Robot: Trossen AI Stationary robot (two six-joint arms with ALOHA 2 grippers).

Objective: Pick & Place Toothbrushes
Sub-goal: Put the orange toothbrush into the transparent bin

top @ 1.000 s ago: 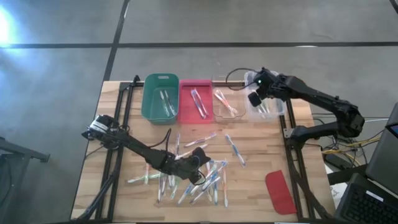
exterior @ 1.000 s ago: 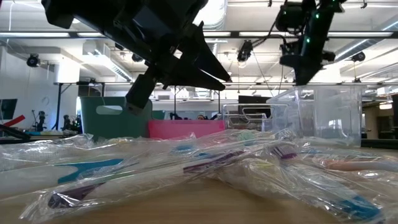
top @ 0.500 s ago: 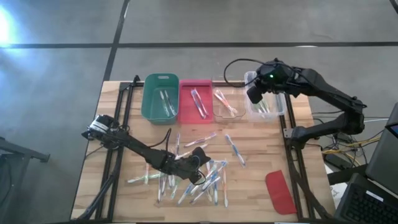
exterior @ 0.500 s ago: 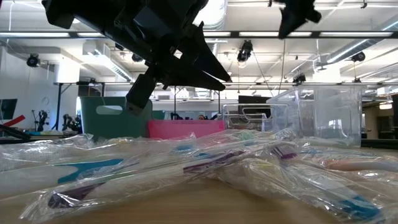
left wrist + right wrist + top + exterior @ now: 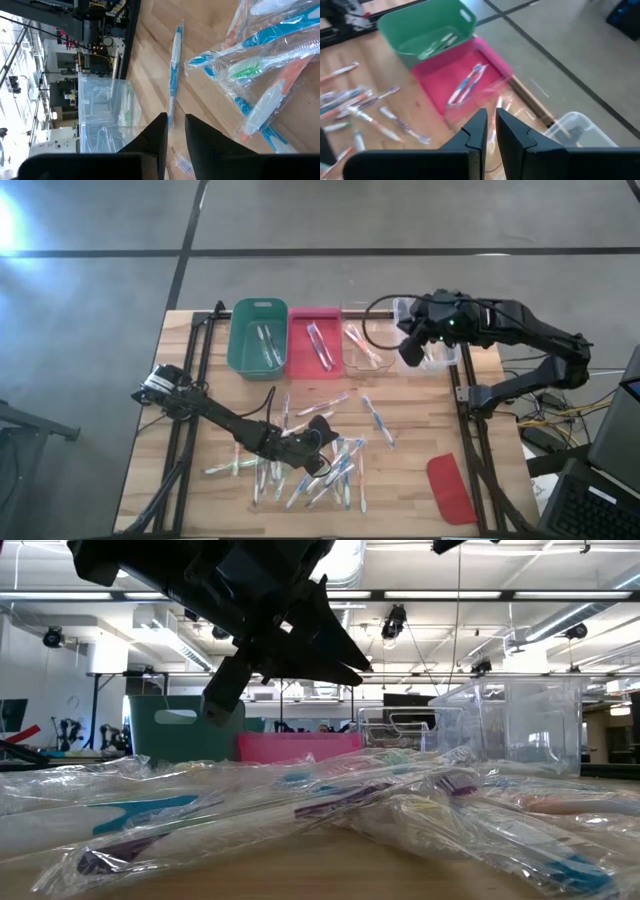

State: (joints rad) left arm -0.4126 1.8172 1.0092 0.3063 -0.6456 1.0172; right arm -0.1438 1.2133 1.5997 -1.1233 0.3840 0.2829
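Note:
Several wrapped toothbrushes (image 5: pixel 320 468) lie in a loose heap on the wooden table, near its front; the low view shows them close up (image 5: pixel 300 800). My left gripper (image 5: pixel 322 430) hovers just over the heap, its fingers (image 5: pixel 176 125) a little apart with nothing between them. A blue toothbrush (image 5: pixel 173 75) lies on the wood beyond them. My right gripper (image 5: pixel 410 352) hangs high over the clear bins at the back right, fingers (image 5: pixel 491 122) nearly together and holding nothing. Other toothbrushes lie in the green bin (image 5: pixel 258 340) and the pink bin (image 5: pixel 315 340).
Two clear bins (image 5: pixel 365 348) (image 5: pixel 440 358) stand right of the pink bin along the far edge. A flat red lid (image 5: pixel 450 488) lies at the front right. Bare wood shows between the heap and the bins. Metal frame rails run along both table sides.
My right gripper has risen from over the far-right clear bin, leaving the top of the low view, and has drawn slightly toward the table's near edge. The toothbrushes have kept their places.

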